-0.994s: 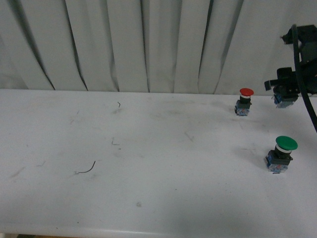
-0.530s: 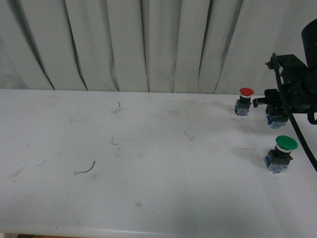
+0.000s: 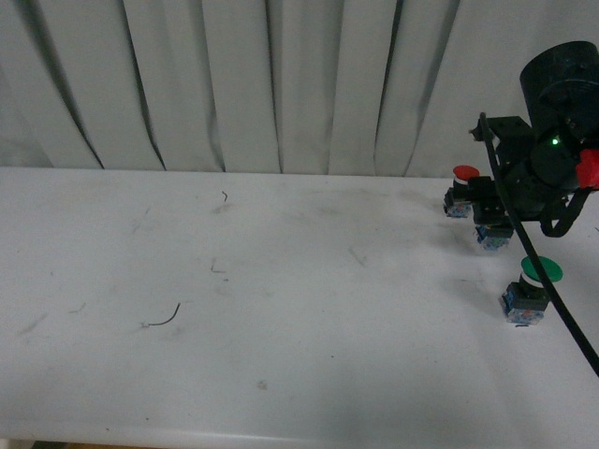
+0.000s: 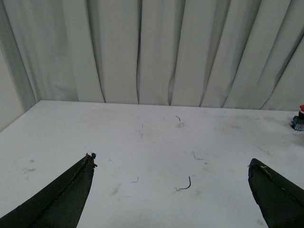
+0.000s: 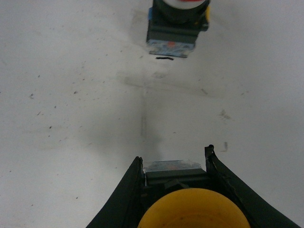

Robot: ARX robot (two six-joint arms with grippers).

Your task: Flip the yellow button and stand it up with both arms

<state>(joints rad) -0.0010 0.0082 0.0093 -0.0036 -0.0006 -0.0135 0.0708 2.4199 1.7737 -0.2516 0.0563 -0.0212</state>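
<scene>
In the right wrist view my right gripper point(image 5: 174, 159) is shut on the yellow button point(image 5: 192, 211). Its yellow cap is toward the camera and its dark body and clear-blue block point(image 5: 171, 167) point away, above the white table. In the front view the right gripper point(image 3: 493, 232) hangs at the far right with the block's blue end point(image 3: 490, 239) showing under it, just right of the red-capped switch point(image 3: 461, 193). My left gripper point(image 4: 171, 161) is open and empty over the table; the left arm is outside the front view.
The larger green-capped switch point(image 3: 532, 288) stands on the white table point(image 3: 281, 309) in front of the right gripper. Another switch point(image 5: 173, 26) stands just beyond the held button in the right wrist view. A small curved black wire point(image 3: 166, 320) lies front left. Grey curtains hang behind.
My right arm has moved left and down from the right edge with the button in it, and now sits beside the red-capped switch. The switches on the table have not moved.
</scene>
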